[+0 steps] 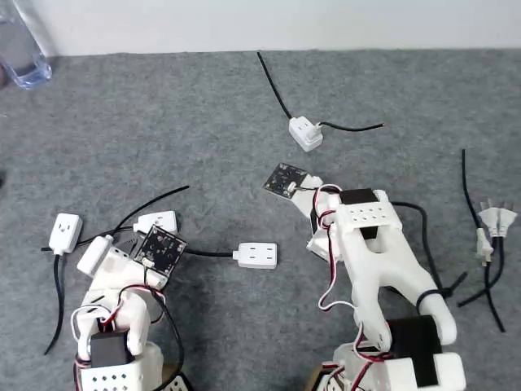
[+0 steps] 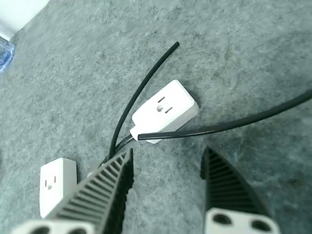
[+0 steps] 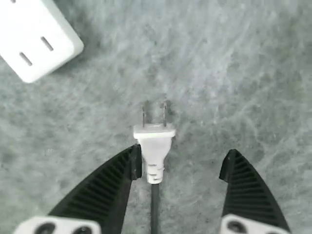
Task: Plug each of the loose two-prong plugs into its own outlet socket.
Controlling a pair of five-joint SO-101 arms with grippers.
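My right gripper is open low over the grey carpet. A white two-prong plug lies between its fingers, close against one finger, prongs pointing away from me. A white outlet socket lies farther ahead and to the side. My left gripper is open over bare carpet. Just beyond its tips lies a white outlet socket with a black cord across it, and a second socket sits beside one finger. Two more loose plugs lie at the far right.
Further white outlets lie on the carpet: one in the middle, one farther back, one at the left. Black cords trail around them. A clear bottle stands in the back left corner.
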